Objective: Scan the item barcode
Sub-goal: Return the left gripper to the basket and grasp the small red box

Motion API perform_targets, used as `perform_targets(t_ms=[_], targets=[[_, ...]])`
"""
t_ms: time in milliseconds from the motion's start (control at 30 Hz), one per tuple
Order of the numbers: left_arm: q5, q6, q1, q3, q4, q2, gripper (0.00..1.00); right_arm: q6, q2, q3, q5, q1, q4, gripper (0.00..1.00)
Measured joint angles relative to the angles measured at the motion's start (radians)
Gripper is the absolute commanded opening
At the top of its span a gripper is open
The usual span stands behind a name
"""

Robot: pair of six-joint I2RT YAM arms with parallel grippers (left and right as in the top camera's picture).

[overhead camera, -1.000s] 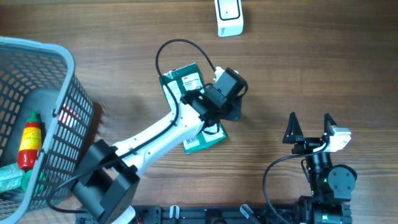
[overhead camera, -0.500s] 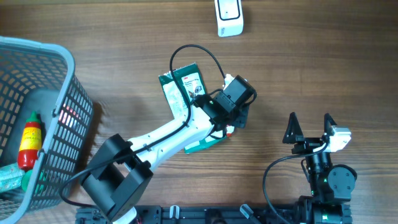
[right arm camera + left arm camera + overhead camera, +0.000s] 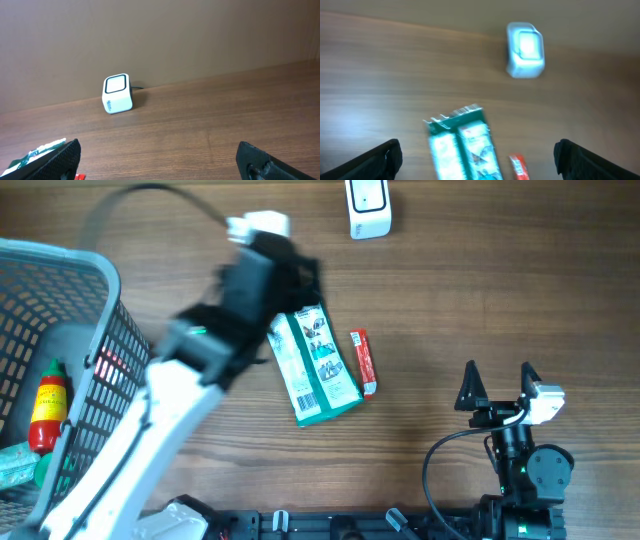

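Left hand (image 3: 477,150): fingers spread wide at the lower corners of its wrist view, holding nothing; this arm is motion-blurred in the overhead view. The green packet (image 3: 315,365) lies flat on the wooden surface (image 3: 480,280), apart from that hand; the wrist view shows it below and between the open fingers, without contact. Overhead, the hand sits over the packet's far end, toward the basket side. A small red stick (image 3: 364,362) lies just beside the packet's right edge, roughly parallel to it; contact cannot be confirmed. The white scanner (image 3: 369,207) stands at the far edge of the surface, well apart from the packet and to the right of the left hand. Right hand (image 3: 497,385): fingers likewise wide apart and empty, positioned near the front edge, well apart to the right of the packet. A grey mesh basket (image 3: 110,360) occupies the left side, with a red and yellow bottle (image 3: 47,405) inside
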Motion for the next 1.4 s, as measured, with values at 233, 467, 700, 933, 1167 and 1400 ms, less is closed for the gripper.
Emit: perform_targets(t_ms=[233, 467, 700, 933, 1167, 1400], targets=[[0.022, -0.125, 0.499, 0.002, -0.194, -0.197, 1.0, 0.0, 0.0, 0.0, 0.0, 0.0, 0.0, 1.0], [0.065, -0.398, 1.003, 0.004, -0.459, -0.25, 1.0, 0.0, 0.0, 0.0, 0.0, 0.0, 0.0, 1.0], [0.215, -0.468, 1.279, 0.006, -0.45, -0.072, 0.99, 0.0, 0.0, 0.0, 0.001, 0.0, 0.0, 1.0], [0.297, -0.407, 1.263, 0.006, -0.406, 0.14, 0.91, 0.0, 0.0, 0.0, 0.001, 0.0, 0.0, 1.0], [0.324, -0.222, 1.151, 0.006, -0.319, 0.359, 0.94, 0.0, 0.0, 0.0, 0.001, 0.0, 0.0, 1.0], [0.284, -0.124, 1.038, 0.006, -0.27, 0.549, 0.91, 0.0, 0.0, 0.0, 0.001, 0.0, 0.0, 1.0]])
